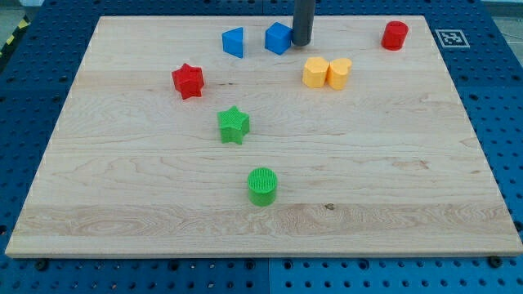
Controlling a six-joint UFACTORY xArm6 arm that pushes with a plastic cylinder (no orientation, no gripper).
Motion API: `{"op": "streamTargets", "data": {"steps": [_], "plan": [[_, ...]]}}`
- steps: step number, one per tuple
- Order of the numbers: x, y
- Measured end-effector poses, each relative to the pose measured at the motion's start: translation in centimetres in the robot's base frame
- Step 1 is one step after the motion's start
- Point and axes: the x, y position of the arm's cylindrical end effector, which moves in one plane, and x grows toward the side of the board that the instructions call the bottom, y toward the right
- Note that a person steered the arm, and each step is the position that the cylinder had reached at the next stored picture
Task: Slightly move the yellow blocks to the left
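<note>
Two yellow blocks sit side by side, touching, at the view's upper middle right: a yellow hexagon-like block [315,73] on the left and a yellow rounded block [339,73] on the right. My tip [301,43] stands just above and left of them, right beside a blue cube [279,37]. The tip is apart from the yellow blocks by a short gap.
A blue wedge-like block [234,42] lies left of the blue cube. A red star [188,81], a green star [234,125] and a green cylinder [262,185] lie further left and below. A red cylinder [395,35] sits at the top right of the wooden board [409,180].
</note>
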Motion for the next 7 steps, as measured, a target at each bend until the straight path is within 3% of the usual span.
{"op": "streamTargets", "data": {"steps": [3,4,5,6,7], "plan": [[0.7,-5.5],[0.9,-3.6],[1.3,2.6],[3.1,2.2],[3.1,5.8]]}}
